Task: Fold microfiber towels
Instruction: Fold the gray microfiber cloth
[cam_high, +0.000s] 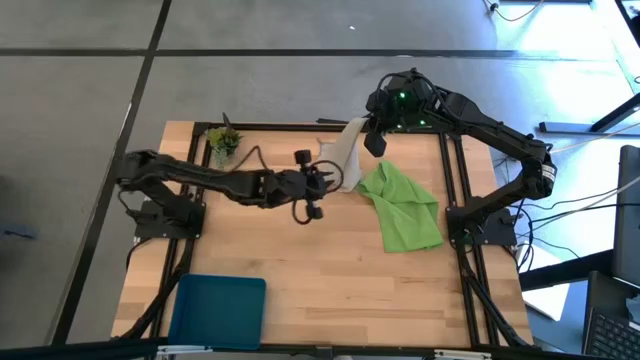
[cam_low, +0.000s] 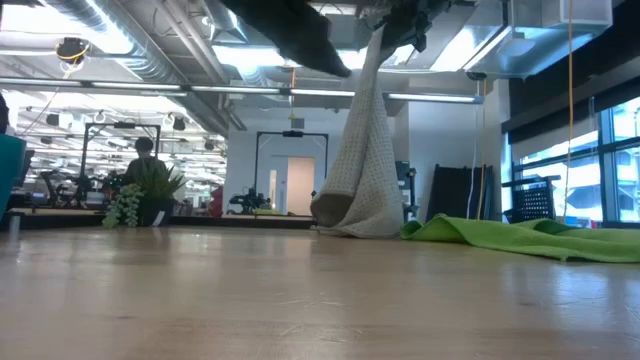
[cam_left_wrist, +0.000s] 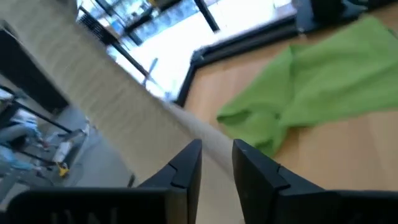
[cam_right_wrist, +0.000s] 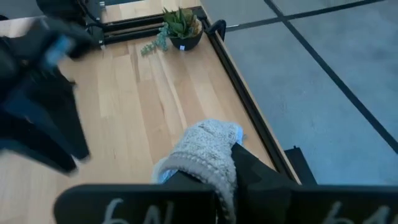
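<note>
The light grey towel (cam_high: 346, 150) hangs from my right gripper (cam_high: 372, 138) above the table's far edge. In the low view it drops as a narrow drape (cam_low: 366, 130), and its lower end (cam_low: 345, 218) rests on the table. My left gripper (cam_high: 325, 182) is raised at the towel's left side, its fingers part open with nothing between them. The lime green towel (cam_high: 402, 205) lies crumpled on the table right of centre and also shows in the left wrist view (cam_left_wrist: 323, 87). My left gripper holds nothing between its two fingers, coming level from the table's left. The towel hangs loose beyond the fingers. My right gripper holds a bunched top part of the grey towel (cam_right_wrist: 206, 152) between its two fingers, from above, pointing down. The cloth wraps over the fingertips, so layers cannot be told. The towel hangs below the gripper with its lower end on the table.
A small potted plant sprig (cam_high: 222, 142) stands at the far left corner. A blue tray (cam_high: 218, 310) lies at the near left. Bare wood lies between the tray and the green towel. Black frame rails (cam_high: 455, 170) run along the table's right side.
</note>
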